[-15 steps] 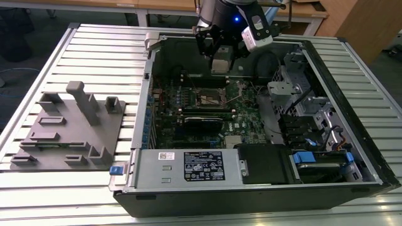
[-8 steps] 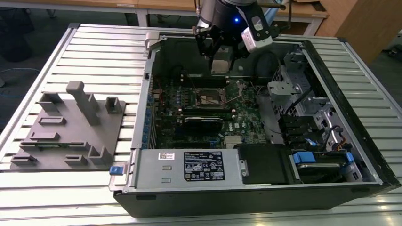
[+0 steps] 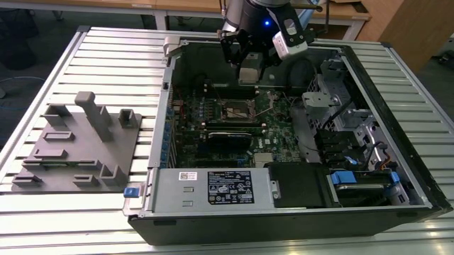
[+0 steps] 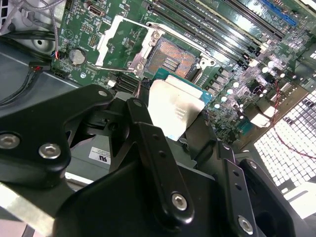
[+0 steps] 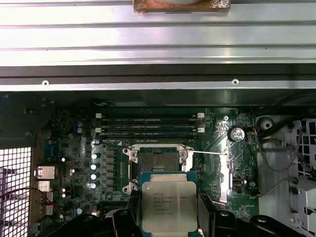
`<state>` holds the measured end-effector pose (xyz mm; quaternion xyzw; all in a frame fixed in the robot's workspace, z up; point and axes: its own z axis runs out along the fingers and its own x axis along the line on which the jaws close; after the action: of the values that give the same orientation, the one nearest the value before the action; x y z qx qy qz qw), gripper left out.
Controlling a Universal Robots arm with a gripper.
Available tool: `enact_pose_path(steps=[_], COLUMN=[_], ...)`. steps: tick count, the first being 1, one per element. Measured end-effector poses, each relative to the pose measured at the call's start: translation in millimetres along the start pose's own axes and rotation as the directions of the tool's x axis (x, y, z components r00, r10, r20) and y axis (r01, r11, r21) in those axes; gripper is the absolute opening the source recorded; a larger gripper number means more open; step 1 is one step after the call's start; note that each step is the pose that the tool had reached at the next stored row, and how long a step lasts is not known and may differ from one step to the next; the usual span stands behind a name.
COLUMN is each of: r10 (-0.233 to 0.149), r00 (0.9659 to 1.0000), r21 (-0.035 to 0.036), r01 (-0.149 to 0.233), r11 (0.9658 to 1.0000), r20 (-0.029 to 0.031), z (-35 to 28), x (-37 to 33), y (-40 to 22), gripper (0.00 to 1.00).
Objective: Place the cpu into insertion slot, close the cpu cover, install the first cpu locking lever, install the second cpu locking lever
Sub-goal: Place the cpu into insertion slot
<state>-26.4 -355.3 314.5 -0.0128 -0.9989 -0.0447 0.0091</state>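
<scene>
My gripper (image 3: 248,68) is shut on the cpu (image 3: 248,75), a flat silver-grey square, and hangs above the far part of the green board inside the open computer case. In both wrist views the cpu (image 5: 169,205) (image 4: 175,111) sits between the black fingers (image 5: 129,217) (image 4: 144,129), a short way above and beside the insertion slot (image 5: 159,164) (image 4: 170,59) (image 3: 235,109). The slot is uncovered, its dark, coppery centre showing. The cpu cover (image 4: 118,42) is flipped open to one side of the slot. A thin locking lever (image 5: 210,153) stands swung out.
The case walls (image 3: 170,106) ring the board. Long memory slots (image 5: 148,126) run beside the socket, and a black card (image 3: 228,137) lies nearer the front. A power supply (image 3: 212,186) and drive bays (image 3: 354,138) stand close by. A grey fixture (image 3: 78,143) sits on the slatted table at the exterior view's left.
</scene>
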Motion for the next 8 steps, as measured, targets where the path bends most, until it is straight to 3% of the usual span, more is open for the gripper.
enact_pose_path(steps=[8], r10=[0.000], r00=[1.0000], r21=[-0.0004], r01=[0.000], r11=[1.0000], r20=[0.0002], z=[1.7], x=[0.0], y=[-0.1], gripper=[0.54])
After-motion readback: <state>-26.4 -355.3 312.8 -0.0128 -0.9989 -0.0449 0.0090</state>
